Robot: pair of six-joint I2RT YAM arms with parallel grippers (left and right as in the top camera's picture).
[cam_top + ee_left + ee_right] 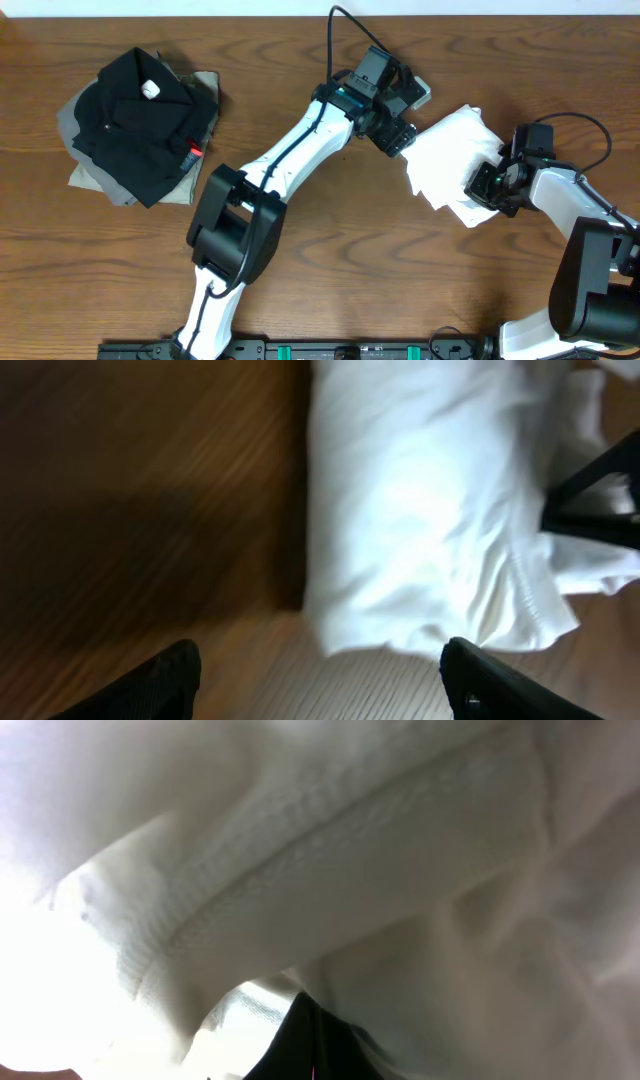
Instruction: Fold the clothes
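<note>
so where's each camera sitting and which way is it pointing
Overhead: fixed above the table, looking straight down on the white T-shirt, a dark clothes pile and both arms, left hand and right hand.
Left wrist: on the left arm, looking down past its open fingers at the shirt's edge.
Right wrist: pressed against white cloth; only one dark finger shows.
Shared: all three show the T-shirt; the left wrist also catches the right hand.
</note>
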